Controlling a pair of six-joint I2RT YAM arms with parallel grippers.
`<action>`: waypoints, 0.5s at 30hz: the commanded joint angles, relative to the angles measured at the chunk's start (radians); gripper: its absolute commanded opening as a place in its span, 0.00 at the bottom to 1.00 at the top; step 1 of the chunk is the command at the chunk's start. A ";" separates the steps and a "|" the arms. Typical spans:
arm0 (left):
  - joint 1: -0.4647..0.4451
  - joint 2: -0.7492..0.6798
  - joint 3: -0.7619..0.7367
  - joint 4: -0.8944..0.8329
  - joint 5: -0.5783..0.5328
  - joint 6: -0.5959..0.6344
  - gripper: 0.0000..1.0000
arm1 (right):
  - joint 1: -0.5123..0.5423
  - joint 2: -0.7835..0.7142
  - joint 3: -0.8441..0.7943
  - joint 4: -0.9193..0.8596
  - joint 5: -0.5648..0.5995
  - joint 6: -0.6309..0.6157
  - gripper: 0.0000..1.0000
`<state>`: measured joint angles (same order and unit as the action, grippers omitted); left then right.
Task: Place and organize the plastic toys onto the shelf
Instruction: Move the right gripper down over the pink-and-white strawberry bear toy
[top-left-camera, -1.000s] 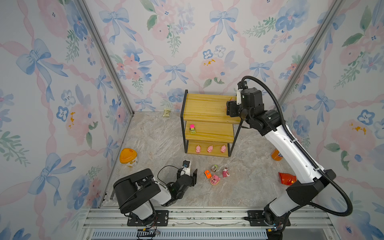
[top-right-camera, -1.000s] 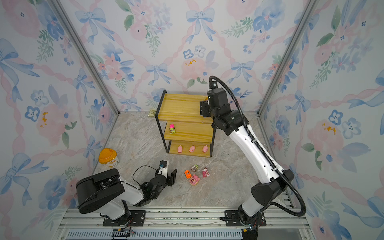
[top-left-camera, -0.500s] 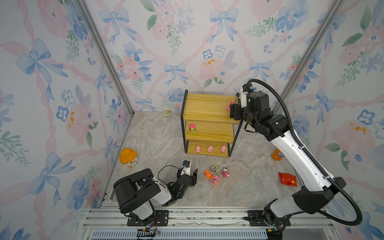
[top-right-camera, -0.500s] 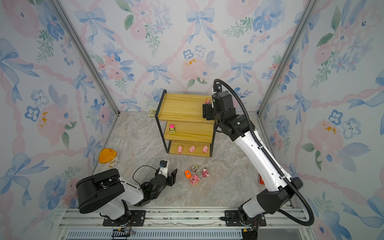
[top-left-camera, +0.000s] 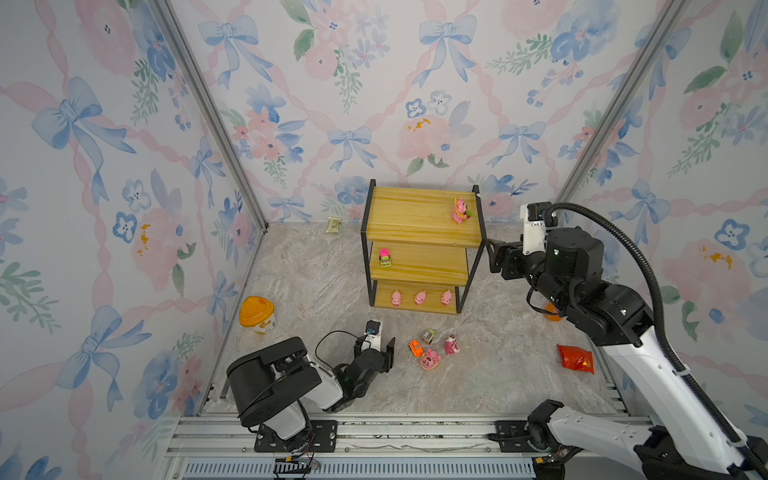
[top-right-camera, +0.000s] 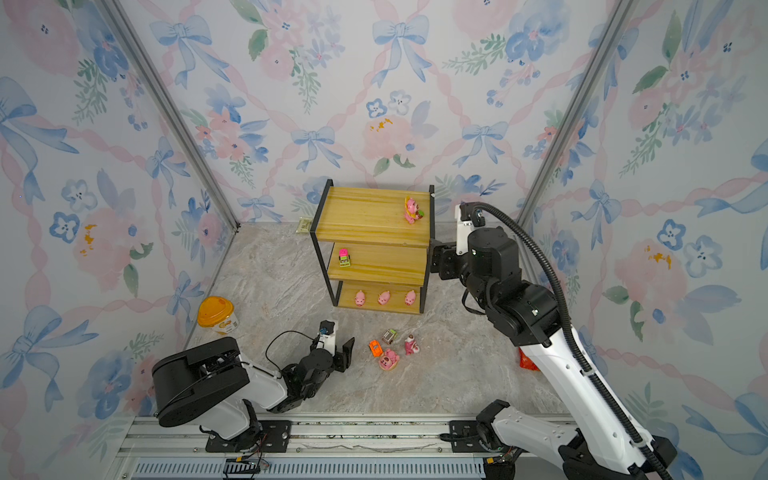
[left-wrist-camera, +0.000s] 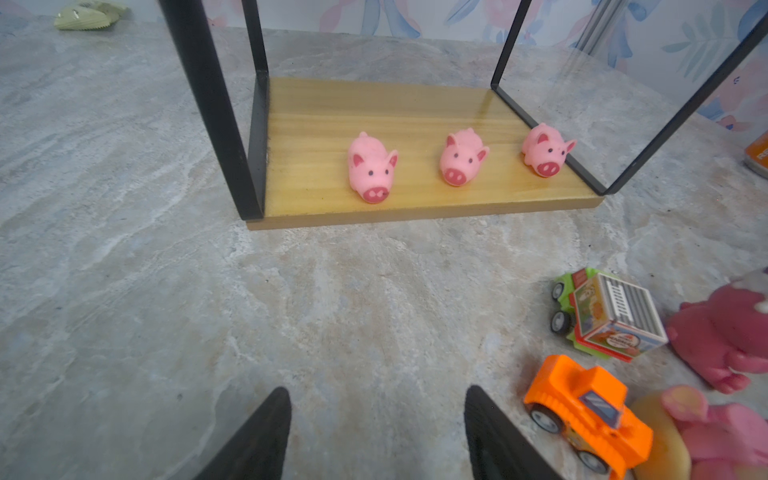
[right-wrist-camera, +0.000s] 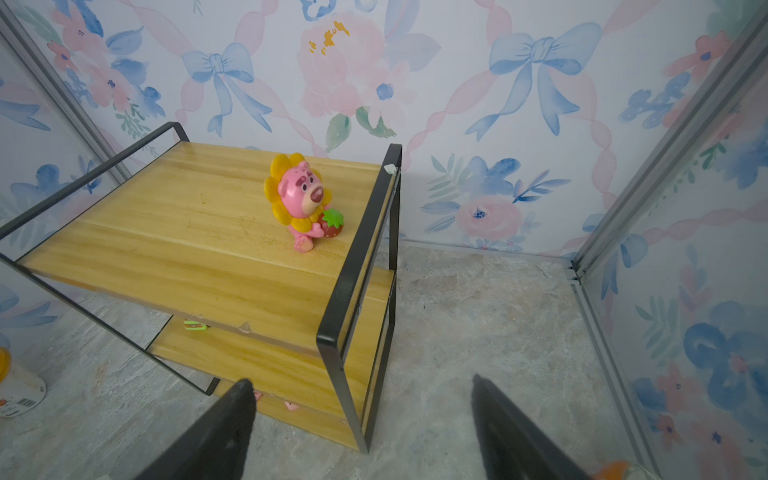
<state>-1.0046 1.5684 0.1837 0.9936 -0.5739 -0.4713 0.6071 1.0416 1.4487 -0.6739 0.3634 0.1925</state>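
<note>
Shelf: shelf (top-left-camera: 411, 216) stands at the far wall, centre.
Top board: sunflower bear figurine (top-left-camera: 459, 210) upright near the right edge.
Middle board: pink-green car (top-left-camera: 385, 258) at the left end.
Bottom board: three pink pigs (left-wrist-camera: 460, 159) in a row, apart, snouts facing near.
Floor: orange car (top-left-camera: 415, 347), grey-green car (top-left-camera: 428, 335) and two pink figurines (top-left-camera: 451, 345) clustered near of the shelf.
Left gripper: left gripper (left-wrist-camera: 376, 395) low over the floor, left of the cluster, jaws spread, empty.
Right gripper: right gripper (right-wrist-camera: 360, 379) just right of the shelf, jaws spread, empty.

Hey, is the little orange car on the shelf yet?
No, in a top view the orange car sits on the floor, in front of the shelf and off its boards.
</note>
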 joint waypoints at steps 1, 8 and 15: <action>0.007 0.018 0.014 -0.005 0.012 0.013 0.67 | 0.048 -0.076 -0.088 -0.036 -0.031 0.060 0.84; 0.008 0.016 0.014 -0.007 0.012 0.013 0.67 | 0.228 -0.159 -0.313 -0.109 0.011 0.209 0.82; 0.008 -0.015 -0.014 -0.010 0.027 -0.007 0.67 | 0.434 -0.153 -0.459 -0.197 0.122 0.372 0.79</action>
<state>-1.0046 1.5681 0.1867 0.9932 -0.5591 -0.4721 0.9981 0.8978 1.0187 -0.7906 0.4103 0.4580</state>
